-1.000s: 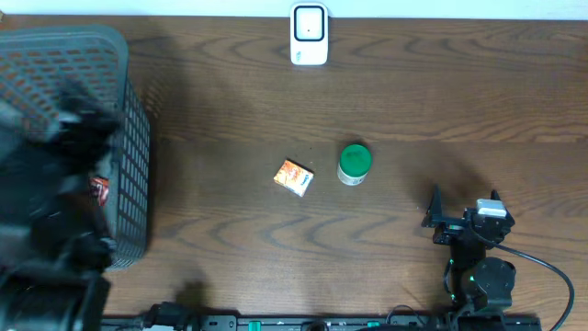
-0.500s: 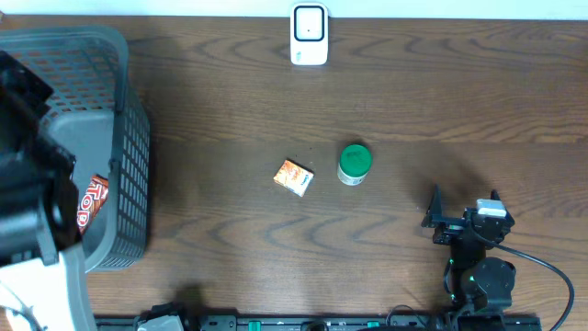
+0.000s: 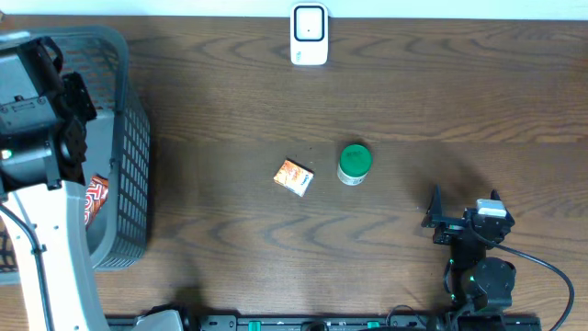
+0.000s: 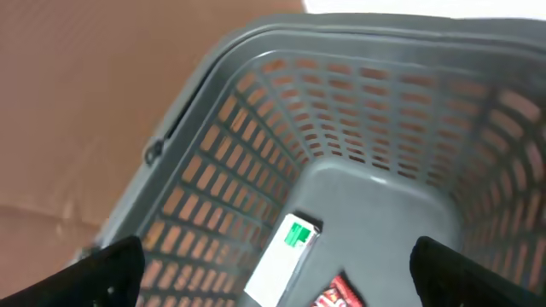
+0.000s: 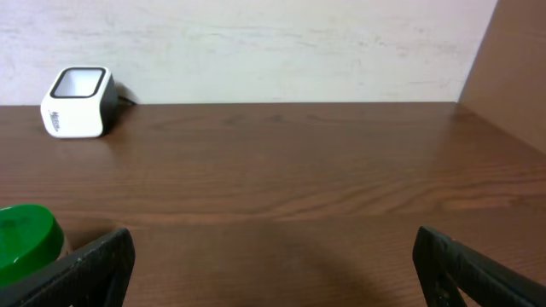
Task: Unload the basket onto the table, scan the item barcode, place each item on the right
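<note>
Hovering over basket (image 3: 134, 184): left jaws wide apart, empty | right jaws wide apart, empty

White left arm (image 3: 50, 248), black right gripper (image 3: 464, 207), black cable (image 3: 548, 265).

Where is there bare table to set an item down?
Bare wood lies between the basket and the orange box, between the scanner and the green-lidded jar, and right of the jar. Crowded: inside the basket, with packets.
</note>
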Robot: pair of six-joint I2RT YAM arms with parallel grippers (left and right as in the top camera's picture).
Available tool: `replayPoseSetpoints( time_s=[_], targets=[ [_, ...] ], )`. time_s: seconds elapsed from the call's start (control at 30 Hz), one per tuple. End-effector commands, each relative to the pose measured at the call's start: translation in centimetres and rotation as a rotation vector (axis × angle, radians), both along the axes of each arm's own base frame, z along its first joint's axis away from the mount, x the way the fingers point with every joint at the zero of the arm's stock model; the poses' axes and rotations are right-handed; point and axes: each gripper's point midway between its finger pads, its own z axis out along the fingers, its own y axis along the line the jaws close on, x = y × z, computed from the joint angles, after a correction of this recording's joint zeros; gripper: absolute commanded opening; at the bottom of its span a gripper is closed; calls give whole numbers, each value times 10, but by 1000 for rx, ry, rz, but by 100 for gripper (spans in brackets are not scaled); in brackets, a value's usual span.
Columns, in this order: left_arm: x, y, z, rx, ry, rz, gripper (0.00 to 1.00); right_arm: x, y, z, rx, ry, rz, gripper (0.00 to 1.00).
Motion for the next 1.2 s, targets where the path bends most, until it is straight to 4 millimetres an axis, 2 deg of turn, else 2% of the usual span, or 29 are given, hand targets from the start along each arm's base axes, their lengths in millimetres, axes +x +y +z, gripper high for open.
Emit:
replayPoseSetpoints(
  time_s=[0.0,0.13,0.23,0.27,0.33,0.4,0.53,0.6,0.73,0.9,1.17],
  targets=[
    [3,-10,2,32,63,-224,98,0,-2,-2,-12,5,-9,99],
    [0,-6,-18,-112,60,-306,98,0,-2,-2,-11,5,-9,99],
    [-12,11,-39,-228,82,-282,98,0,-2,-2,-12,4,-9,99],
    [-22,21,-53,-287,112,-245,98,0,-2,-2,-12,4,-9,99],
    [-33,31,-68,-336,156,-200,98,0,-2,-2,-12,4,-9,99],
    [-39,33,-80,-370,199,-188,98,0,-2,-2,-12,4,-9,99],
    [-37,34,-100,-410,242,-186,98,0,-2,-2,-12,4,-9,99],
    [-37,35,-120,-450,292,-176,98,0,-2,-2,-11,4,-9,99],
    [-40,34,-145,-514,357,-166,98,0,-2,-2,-11,5,-9,99],
    [-41,36,-160,-544,401,-150,98,0,-2,-2,-11,4,-9,99],
    [-46,33,-162,-564,415,-139,98,0,-2,-2,-11,4,-9,99]
  ],
)
